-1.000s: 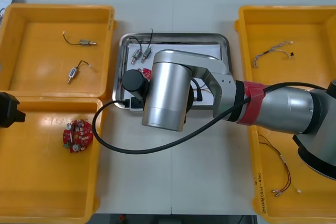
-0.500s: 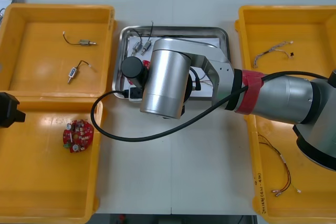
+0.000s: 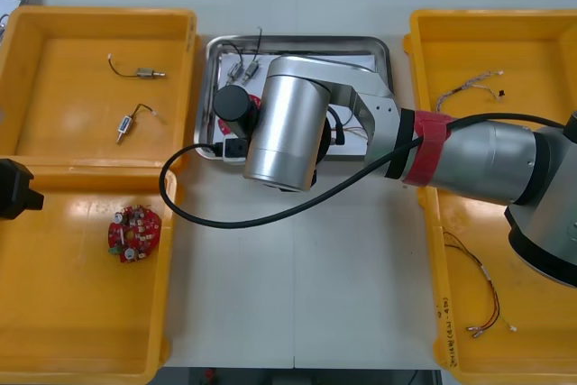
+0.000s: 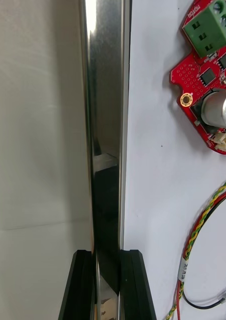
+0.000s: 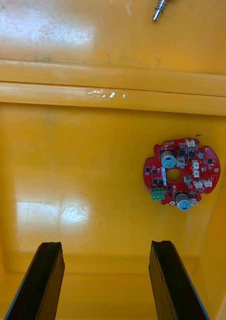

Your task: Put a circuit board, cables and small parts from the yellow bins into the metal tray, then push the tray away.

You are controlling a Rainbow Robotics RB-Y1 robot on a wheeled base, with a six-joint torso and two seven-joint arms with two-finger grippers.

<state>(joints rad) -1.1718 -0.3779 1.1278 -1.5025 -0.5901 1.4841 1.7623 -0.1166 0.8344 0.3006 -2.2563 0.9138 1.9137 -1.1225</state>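
The metal tray (image 3: 297, 41) lies between the yellow bins, white inside. My right gripper (image 4: 108, 282) is shut on the tray's near rim (image 4: 106, 100), which stands between the two black fingers. My right arm's wrist (image 3: 284, 132) covers much of the tray in the front view. In the tray lie a red circuit board (image 4: 205, 85), a red and yellow cable (image 4: 203, 225) and small metal parts (image 3: 243, 69). My left gripper (image 5: 105, 245) stands open over the near left bin (image 3: 54, 331), short of a second circuit board (image 5: 180, 172).
The far left bin (image 3: 54, 33) holds two small metal parts (image 3: 144, 73). A pale twisted cable (image 3: 469, 87) lies in the far right bin, and a red and yellow cable (image 3: 478, 286) in the near right bin. Bare table stretches in front of the tray.
The tray has slid away toward the table's far edge, with my right gripper still clamped on its near rim. The left arm has not moved.
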